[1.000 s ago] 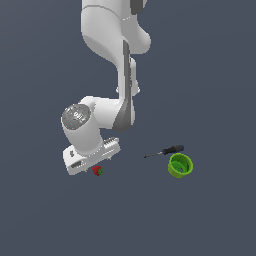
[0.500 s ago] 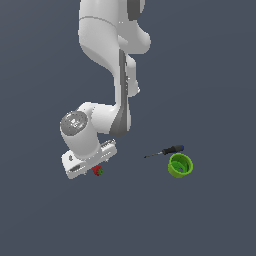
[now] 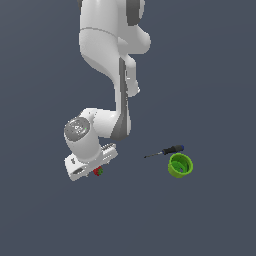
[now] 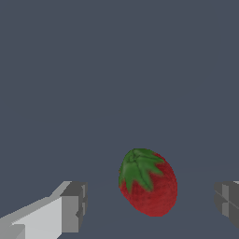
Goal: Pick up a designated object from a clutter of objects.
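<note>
The designated object is a small red strawberry (image 4: 149,184) with a green leafy top, lying on the grey floor. In the wrist view it sits between my two grey fingertips (image 4: 74,205), with a gap on each side. My gripper (image 4: 151,205) is open around it and touches nothing. In the exterior view the strawberry (image 3: 98,171) peeks out just under the white hand (image 3: 90,161), mostly hidden by it. Of the clutter, a dark-handled screwdriver (image 3: 165,151) and a bright green cup (image 3: 179,165) lie to the exterior view's right.
The arm's white links (image 3: 115,60) rise above the hand. The screwdriver and the cup lie close together, well apart from the hand. Grey floor surrounds everything.
The hand has come down over the strawberry, covering more of it in the exterior view. The screwdriver and the cup have not moved.
</note>
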